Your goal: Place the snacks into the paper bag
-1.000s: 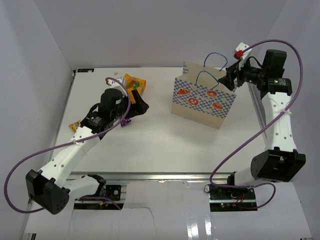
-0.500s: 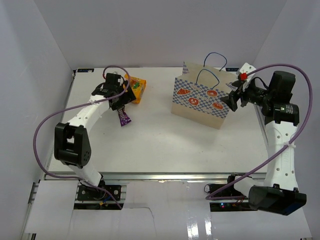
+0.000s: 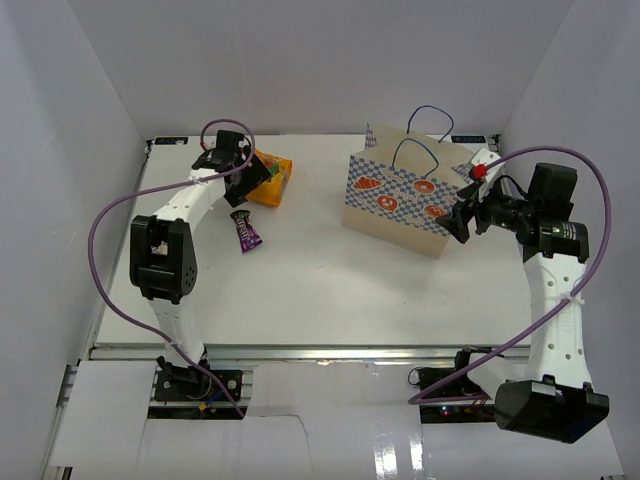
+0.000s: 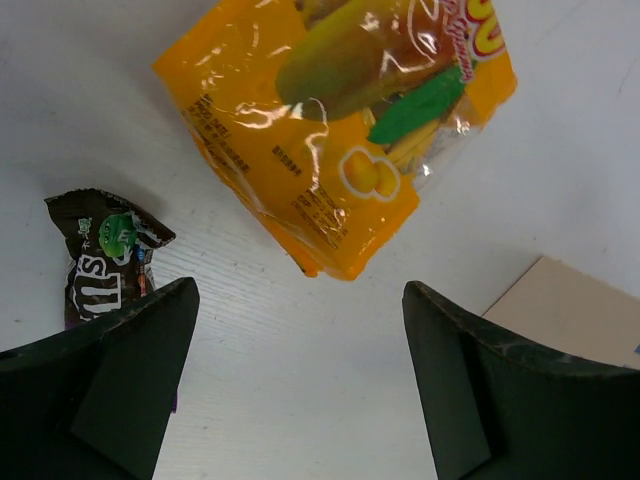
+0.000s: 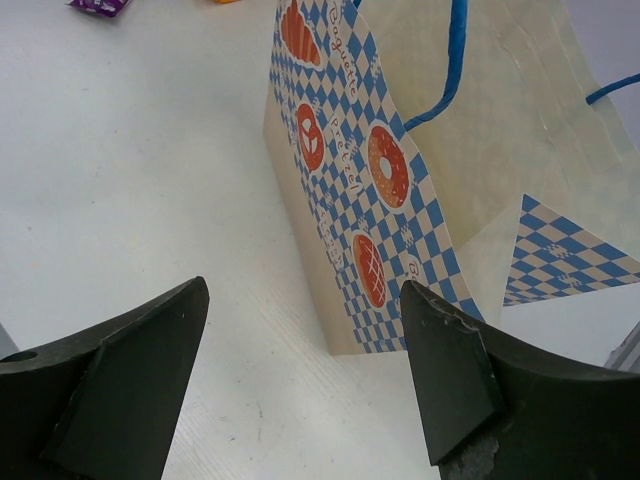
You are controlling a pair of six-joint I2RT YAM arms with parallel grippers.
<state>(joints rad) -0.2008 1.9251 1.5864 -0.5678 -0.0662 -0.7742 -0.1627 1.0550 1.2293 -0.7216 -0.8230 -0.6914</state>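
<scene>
Left gripper [image 4: 300, 400] hangs spread wide, nothing between its fingers, right above the lower edge of the orange crinkly bag [image 4: 340, 130]. That bag lies flat at the far left of the table [image 3: 320, 290], with the small purple candy packet [image 3: 245, 232] just beside it on the near side. The orange bag looks light, puffy and glossy. My guess is the film will slide and crumple, so pinch a crimped end seam or a corner rather than the slick belly. The purple packet is thin and flat, so it needs a low pinch across its width. The paper bag [image 3: 405, 205] stands upright at far right, well apart from both. It is probably light enough to tip if bumped. Right gripper [image 3: 462, 215] is parted and empty at the bag's right end, seemingly not touching. The bag's inside is not visible. No other snacks can be made out, and the left arm covers part of the table.
</scene>
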